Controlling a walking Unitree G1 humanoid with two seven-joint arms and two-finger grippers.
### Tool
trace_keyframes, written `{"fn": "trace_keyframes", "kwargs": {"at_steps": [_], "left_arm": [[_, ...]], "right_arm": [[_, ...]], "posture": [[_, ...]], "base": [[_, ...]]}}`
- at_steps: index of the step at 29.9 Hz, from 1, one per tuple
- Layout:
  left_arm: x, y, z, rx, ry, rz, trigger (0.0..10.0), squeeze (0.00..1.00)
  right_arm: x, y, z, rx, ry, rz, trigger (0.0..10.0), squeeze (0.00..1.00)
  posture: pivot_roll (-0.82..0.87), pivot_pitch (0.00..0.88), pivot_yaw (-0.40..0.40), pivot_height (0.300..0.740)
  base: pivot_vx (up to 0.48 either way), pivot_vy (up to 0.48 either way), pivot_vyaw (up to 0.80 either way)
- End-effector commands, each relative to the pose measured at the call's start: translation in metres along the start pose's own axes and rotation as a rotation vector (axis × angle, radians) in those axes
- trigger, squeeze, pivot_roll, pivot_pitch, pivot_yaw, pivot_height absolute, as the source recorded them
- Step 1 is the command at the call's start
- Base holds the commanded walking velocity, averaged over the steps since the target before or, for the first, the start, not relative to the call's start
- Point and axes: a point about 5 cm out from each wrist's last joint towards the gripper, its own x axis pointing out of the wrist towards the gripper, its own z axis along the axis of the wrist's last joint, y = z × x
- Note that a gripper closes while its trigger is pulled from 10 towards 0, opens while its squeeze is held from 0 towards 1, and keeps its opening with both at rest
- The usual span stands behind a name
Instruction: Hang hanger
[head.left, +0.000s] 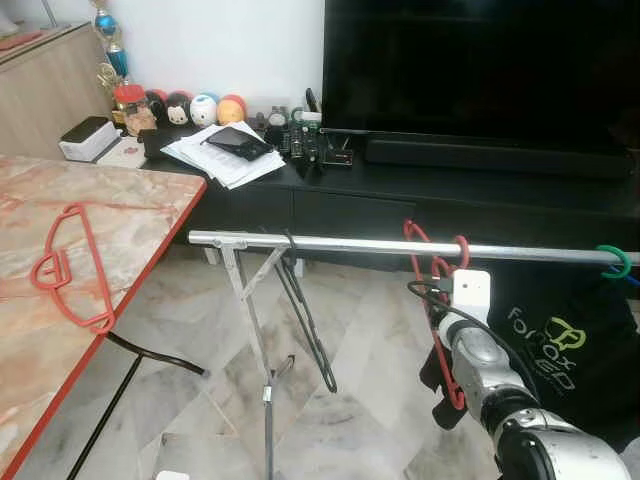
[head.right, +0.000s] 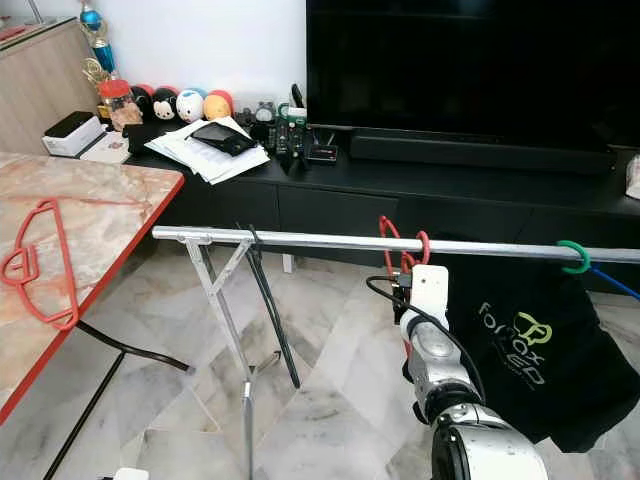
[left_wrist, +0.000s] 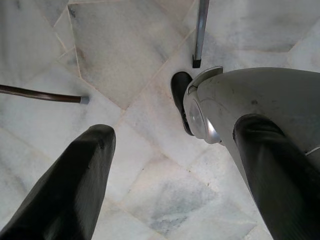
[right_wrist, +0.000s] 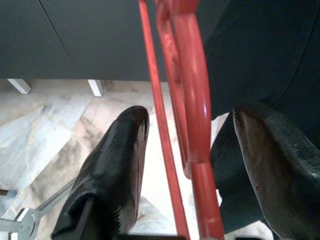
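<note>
A red hanger (head.left: 437, 268) hangs by its hook on the silver rail (head.left: 350, 243), right of the middle. My right arm (head.left: 485, 355) reaches up to it from below. In the right wrist view, the right gripper (right_wrist: 192, 112) is open, and the red hanger's bars (right_wrist: 192, 100) pass between its fingers (right_wrist: 117, 165) with gaps on both sides. A second red hanger (head.left: 68, 265) lies flat on the marble table (head.left: 140, 215) at left. My left gripper (left_wrist: 175, 127) hangs open over the floor, holding nothing.
A black hanger (head.left: 308, 325) dangles from the rail near its folding stand (head.left: 250, 300). A green hanger (head.left: 617, 262) at the rail's right end carries a black shirt (head.left: 570, 350). Behind stands a dark TV cabinet (head.left: 420, 190) with papers, remotes and toys.
</note>
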Motion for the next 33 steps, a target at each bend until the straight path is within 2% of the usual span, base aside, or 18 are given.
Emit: {"fn": "trace_keyframes", "kwargs": {"at_steps": [1,6,10,12,13,14,16,22,24,26,28,33], "left_arm": [[0.001,-0.011,-0.005,0.007,0.039,-0.029,10.0,0.0],[0.006,-0.017,0.014,0.009,0.018,-0.034,10.0,0.0],[0.008,-0.022,0.02,0.01,0.011,-0.039,10.0,0.0],[0.01,-0.031,0.024,0.01,0.006,-0.047,10.0,0.0],[0.011,-0.041,0.025,0.012,0.004,-0.057,10.0,0.0],[0.011,-0.041,0.025,0.012,0.004,-0.057,10.0,0.0],[0.012,-0.053,0.027,0.011,0.001,-0.067,10.0,0.0],[0.013,-0.066,0.034,0.012,-0.004,-0.076,10.0,0.0],[0.014,-0.067,0.036,0.013,-0.005,-0.075,10.0,0.0],[0.013,-0.057,0.03,0.012,0.003,-0.063,10.0,0.0],[0.012,-0.053,0.028,0.012,0.004,-0.058,10.0,0.0],[0.012,-0.051,0.027,0.009,0.0,-0.048,10.0,0.0]], "right_arm": [[0.0,0.0,0.006,0.012,-0.046,0.001,10.0,1.0],[-0.001,0.0,0.011,0.034,-0.105,0.018,10.0,1.0],[-0.001,0.0,0.011,0.038,-0.12,0.024,10.0,1.0],[-0.002,0.001,0.012,0.041,-0.135,0.027,10.0,1.0],[-0.003,0.001,0.012,0.036,-0.157,0.031,10.0,1.0],[-0.003,0.001,0.012,0.036,-0.157,0.031,10.0,1.0],[-0.006,-0.001,0.011,0.034,-0.201,0.026,10.0,1.0],[-0.016,-0.004,0.002,0.013,-0.268,0.02,10.0,1.0],[-0.019,-0.005,-0.001,0.01,-0.288,0.012,10.0,1.0],[-0.025,-0.007,-0.002,-0.007,-0.333,0.005,10.0,1.0],[-0.03,-0.008,-0.001,-0.026,-0.37,0.003,10.0,1.0],[-0.041,-0.013,0.0,-0.051,-0.434,-0.009,10.0,1.0]], "posture": [[0.02,0.0,-0.008,0.74],[0.01,0.0,-0.009,0.74],[0.02,0.0,-0.011,0.74],[0.02,0.0,-0.011,0.74],[0.02,0.0,-0.011,0.74],[0.02,0.0,-0.011,0.74],[0.01,0.0,-0.015,0.74],[0.01,0.0,-0.015,0.74],[0.01,0.0,-0.015,0.74],[0.01,0.0,-0.016,0.74],[0.01,0.0,-0.015,0.74],[0.0,0.0,-0.013,0.74]], "base": [[0.0,0.0,0.0],[0.0,0.0,0.0],[0.0,0.0,0.0],[0.0,0.0,0.0],[0.0,0.0,0.0],[0.0,0.0,0.0],[0.0,0.0,0.0],[0.0,0.0,0.0],[0.0,0.0,0.0],[0.0,0.0,0.0],[0.0,0.0,0.0],[0.0,0.0,0.0]]}}
